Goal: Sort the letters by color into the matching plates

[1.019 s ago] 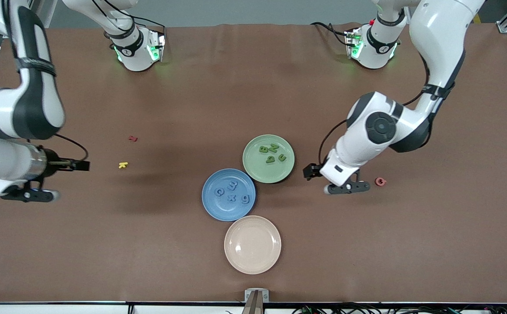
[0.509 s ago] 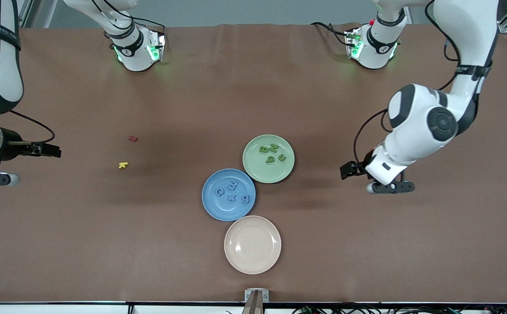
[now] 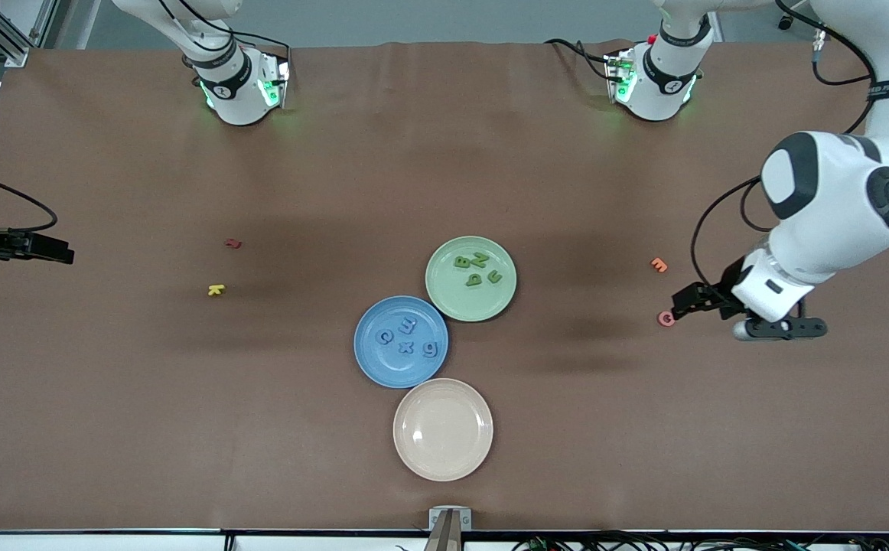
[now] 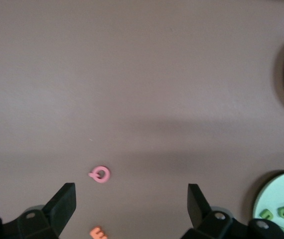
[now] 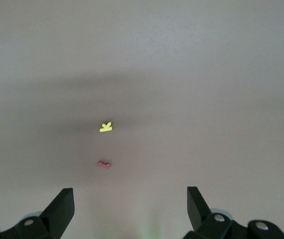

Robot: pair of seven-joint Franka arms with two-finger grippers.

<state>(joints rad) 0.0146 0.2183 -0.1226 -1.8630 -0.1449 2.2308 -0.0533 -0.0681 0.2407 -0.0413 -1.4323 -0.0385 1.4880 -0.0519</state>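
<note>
- The green letters (image 3: 478,268) on the green plate (image 3: 444,295) read roughly as B, N, 9 and u.
- The blue letters (image 3: 407,338) on the blue plate (image 3: 372,363) read roughly as c, a blocky E or 3, x and g.
- The yellow letter (image 3: 216,289) on the desk (image 3: 184,428), toward the right arm's end, reads as a K.
- The orange letter (image 3: 659,265), toward the left arm's end, looks like an E.
- The pink letter (image 3: 666,318), nearer the front camera than the orange one, looks like a Q.
- The red letter (image 3: 233,243) cannot be read.
</note>
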